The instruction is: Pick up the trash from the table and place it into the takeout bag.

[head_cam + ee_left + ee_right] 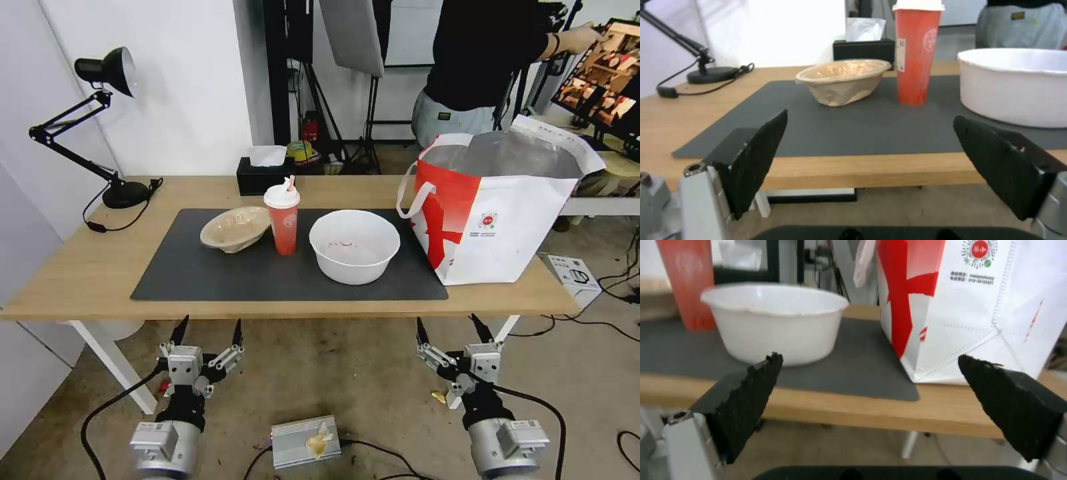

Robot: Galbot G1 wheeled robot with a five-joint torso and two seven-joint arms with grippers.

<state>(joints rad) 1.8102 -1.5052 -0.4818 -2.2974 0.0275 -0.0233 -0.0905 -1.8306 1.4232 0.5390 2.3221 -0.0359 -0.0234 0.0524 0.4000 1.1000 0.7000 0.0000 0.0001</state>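
On the dark mat of the table (80,267) stand three pieces of trash: a beige pulp bowl (235,229) (842,81) at the left, a red cup (283,218) (917,53) with white lid and straw in the middle, and a large white bowl (354,245) (1016,85) (773,321) at the right. The takeout bag (497,207) (978,306), white with a red panel, stands open at the table's right end. My left gripper (207,328) (869,133) and right gripper (449,327) (869,373) are open in front of the table's front edge, holding nothing.
A black desk lamp (110,127) stands at the back left with its cable on the wood. A black tissue box (263,175) sits behind the cup. A metal box (305,440) and cables lie on the floor. A person stands behind the bag.
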